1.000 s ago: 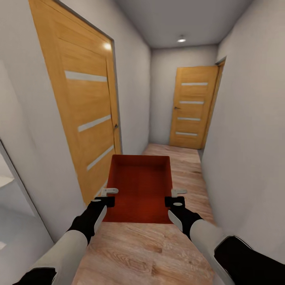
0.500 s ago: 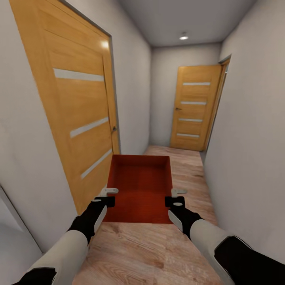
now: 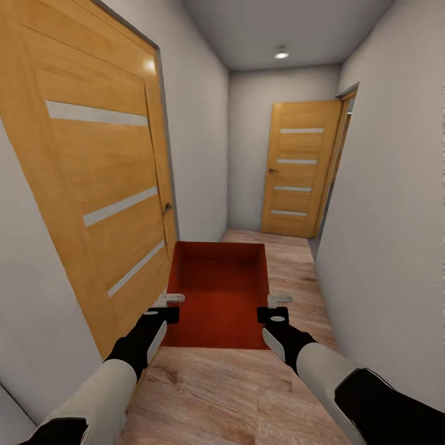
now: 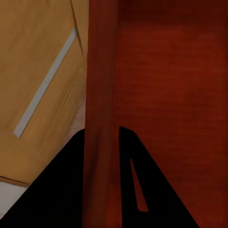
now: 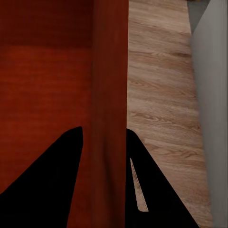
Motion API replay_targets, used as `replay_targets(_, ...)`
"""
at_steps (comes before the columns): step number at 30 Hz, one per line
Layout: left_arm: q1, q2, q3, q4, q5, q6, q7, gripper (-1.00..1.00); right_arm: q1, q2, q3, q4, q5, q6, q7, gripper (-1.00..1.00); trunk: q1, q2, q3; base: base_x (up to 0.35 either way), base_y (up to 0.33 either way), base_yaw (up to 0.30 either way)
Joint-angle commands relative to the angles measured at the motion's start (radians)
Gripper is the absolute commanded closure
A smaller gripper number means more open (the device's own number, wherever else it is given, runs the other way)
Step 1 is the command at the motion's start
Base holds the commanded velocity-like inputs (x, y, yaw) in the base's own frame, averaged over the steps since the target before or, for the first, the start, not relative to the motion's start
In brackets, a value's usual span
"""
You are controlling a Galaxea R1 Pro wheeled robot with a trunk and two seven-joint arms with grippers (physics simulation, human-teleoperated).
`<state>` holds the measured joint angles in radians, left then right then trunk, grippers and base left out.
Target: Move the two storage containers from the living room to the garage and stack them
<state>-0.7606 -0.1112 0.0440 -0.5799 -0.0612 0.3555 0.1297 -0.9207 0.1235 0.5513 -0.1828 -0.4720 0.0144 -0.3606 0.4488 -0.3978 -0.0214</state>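
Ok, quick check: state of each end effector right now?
Left end effector: shut on the left wall of the orange-red rectangular open-top bin.
Right end effector: shut on its right wall.

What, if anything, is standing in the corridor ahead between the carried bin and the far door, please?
Nothing visible blocks the wood floor ahead of the storage container, which the left hand and right hand hold by its side walls. The door at the far end stands open; the door on the left looks shut.

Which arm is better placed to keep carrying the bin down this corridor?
Neither alone: the left gripper clamps the storage container's left wall and the right gripper its right wall, symmetrically. The left has less clearance, next to the side door.
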Motion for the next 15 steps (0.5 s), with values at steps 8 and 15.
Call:
replay_targets(8,0.000,-0.008,0.011,0.000,0.006,0.005,-0.004,1.00,-0.001,0.001,-0.016,-0.012,0.015,-0.013,0.000,1.00,0.001,-0.002,-0.002,0.322,0.000,-0.241)
replay_targets(15,0.000,-0.008,0.012,0.000,0.006,0.005,-0.004,1.00,-0.001,0.001,-0.017,-0.012,0.015,-0.013,0.000,1.00,0.001,-0.002,-0.002,0.323,0.000,-0.195)
